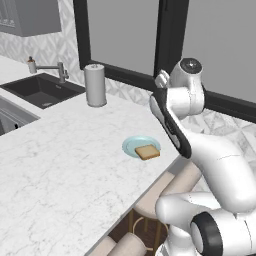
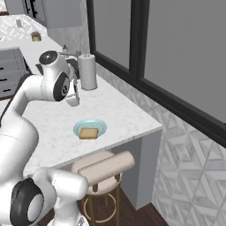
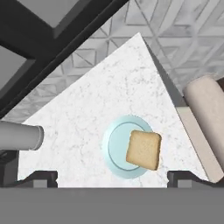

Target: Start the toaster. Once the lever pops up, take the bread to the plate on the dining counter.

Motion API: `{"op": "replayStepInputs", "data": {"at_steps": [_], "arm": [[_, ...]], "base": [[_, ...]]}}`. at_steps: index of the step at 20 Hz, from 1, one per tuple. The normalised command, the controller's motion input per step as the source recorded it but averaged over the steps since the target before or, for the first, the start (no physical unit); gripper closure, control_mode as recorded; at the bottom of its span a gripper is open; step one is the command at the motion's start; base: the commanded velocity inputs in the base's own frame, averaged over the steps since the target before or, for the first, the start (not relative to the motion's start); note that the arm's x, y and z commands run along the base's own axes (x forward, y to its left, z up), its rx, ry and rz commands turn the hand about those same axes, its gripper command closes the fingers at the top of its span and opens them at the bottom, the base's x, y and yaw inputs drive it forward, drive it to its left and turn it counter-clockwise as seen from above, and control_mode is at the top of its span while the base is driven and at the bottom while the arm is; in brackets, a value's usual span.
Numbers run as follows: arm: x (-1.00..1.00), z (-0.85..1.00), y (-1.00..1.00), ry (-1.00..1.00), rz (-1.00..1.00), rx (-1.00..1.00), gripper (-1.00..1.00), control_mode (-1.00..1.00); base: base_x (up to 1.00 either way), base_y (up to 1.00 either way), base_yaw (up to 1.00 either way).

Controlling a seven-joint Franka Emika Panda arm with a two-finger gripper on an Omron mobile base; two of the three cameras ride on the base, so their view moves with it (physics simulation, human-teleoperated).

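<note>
I'm looking down through my hand [image 3: 112,178]: its two dark fingertips [image 3: 41,178] sit spread far apart at the bottom of the hand view, wide open with nothing between them. From the right base view I see it [image 2: 73,99] hanging above the white marble-look tabletop [image 2: 119,112], clear of everything.

Right below it is the square golden-brown slice of bread [image 3: 143,150] with its darker crust. It lies flat on the small round pale blue-green plate [image 3: 114,148], pushed to one side so that one edge hangs over the plate's rim. In the left base view the slice [image 1: 147,151] overhangs the side of the plate [image 1: 133,145] nearest the tabletop's [image 1: 60,160] straight edge; the right base view shows the slice [image 2: 88,133] on the near part of the plate [image 2: 97,124].

The plate sits near the corner of the tabletop. Further back stands an upright grey cylindrical paper-towel roll [image 1: 95,85], well apart from the plate. Beyond that I see a dark sink [image 1: 37,90] with a metal faucet [image 1: 54,69]. Just under the tabletop's edge is a padded beige stool [image 2: 102,170] on wooden legs. Behind the tabletop runs a big dark-framed window [image 2: 150,48] over a patterned grey tile wall [image 2: 190,167].
</note>
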Motion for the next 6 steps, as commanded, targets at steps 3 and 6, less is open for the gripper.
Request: {"op": "replayStepInputs", "data": {"at_steps": [3,6], "arm": [[-1.0,0.32,-0.03,-0.4,0.0,0.0,-1.0,-1.0],[-1.0,0.25,-0.1,-0.34,0.0,0.05,-1.0,-1.0]], "base": [[0.0,0.0,0.0],[0.0,0.0,0.0]]}}
